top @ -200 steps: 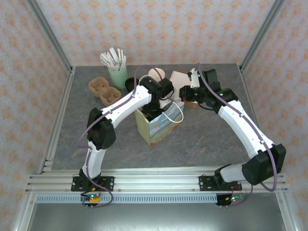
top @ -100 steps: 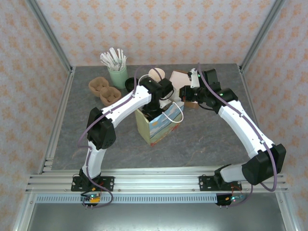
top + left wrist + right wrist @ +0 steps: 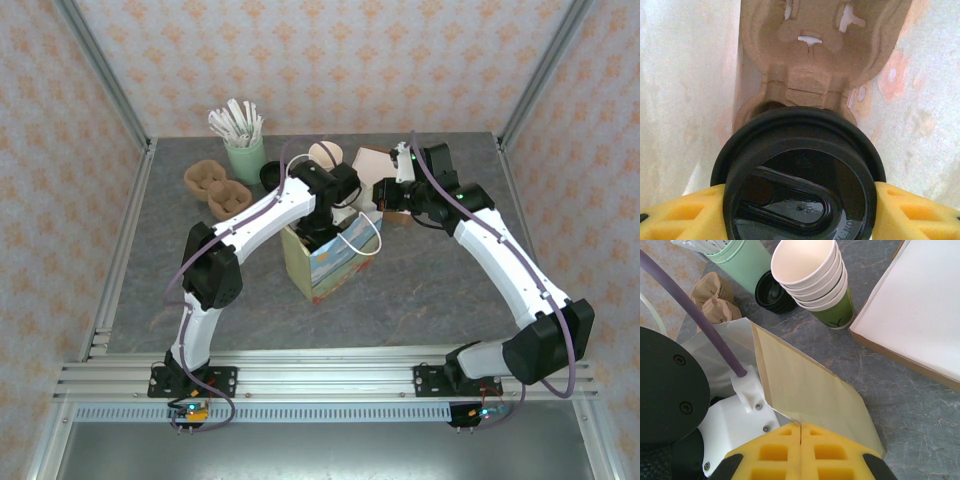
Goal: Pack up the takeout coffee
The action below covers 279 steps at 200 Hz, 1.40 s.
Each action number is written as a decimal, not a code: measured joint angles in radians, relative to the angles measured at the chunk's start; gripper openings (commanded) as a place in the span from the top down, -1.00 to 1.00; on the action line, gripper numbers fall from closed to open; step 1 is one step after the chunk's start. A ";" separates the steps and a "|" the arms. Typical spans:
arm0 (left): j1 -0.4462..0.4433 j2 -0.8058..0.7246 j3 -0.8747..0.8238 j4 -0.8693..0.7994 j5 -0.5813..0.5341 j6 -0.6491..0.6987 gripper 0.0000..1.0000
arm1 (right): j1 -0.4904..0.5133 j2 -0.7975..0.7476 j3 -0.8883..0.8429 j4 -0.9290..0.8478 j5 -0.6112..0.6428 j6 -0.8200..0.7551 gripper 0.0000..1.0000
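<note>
Yellow fingers (image 3: 680,222) of your left gripper (image 3: 800,215) stand partly open and clamp the takeout coffee (image 3: 800,170) by the rim of its black lid, one pad on each side. The lid hides the cup's body, so you look at the coffee from straight above, centred between the pads. It hangs down inside the paper bag (image 3: 685,75), whose pale walls rise on both sides. It is directly over the near well of a brown pulp carrier (image 3: 815,60) lying lower in the bag. You cannot tell whether the cup's base touches that carrier.

From the top camera, your left arm reaches down into the bag's mouth at mid-table.

Your right gripper (image 3: 800,440) is fully closed, its two pads pressed together on the bag's folded upper edge, which runs into the seam between them. Beyond it on the grey table (image 3: 880,385) stand a stack of cream cups (image 3: 812,280), a mint-green tumbler (image 3: 740,260), a loose black lid (image 3: 772,292) and a white-topped box (image 3: 920,315).
</note>
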<state>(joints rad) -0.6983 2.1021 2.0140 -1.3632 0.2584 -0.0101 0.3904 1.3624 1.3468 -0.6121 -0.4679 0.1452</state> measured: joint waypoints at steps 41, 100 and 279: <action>0.000 0.000 0.004 0.000 -0.001 0.000 -0.23 | 0.000 0.000 0.000 0.000 0.000 0.000 0.89; 0.000 0.000 0.005 0.002 -0.004 -0.005 -0.39 | 0.000 0.000 0.000 0.000 0.000 0.000 0.89; 0.000 -0.015 -0.028 0.068 -0.012 -0.020 -0.74 | 0.000 0.000 0.000 0.000 0.000 0.000 0.90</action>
<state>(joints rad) -0.6987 2.0872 1.9858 -1.2957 0.2466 -0.0299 0.3904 1.3628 1.3468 -0.6121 -0.4679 0.1448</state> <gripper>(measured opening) 0.866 0.051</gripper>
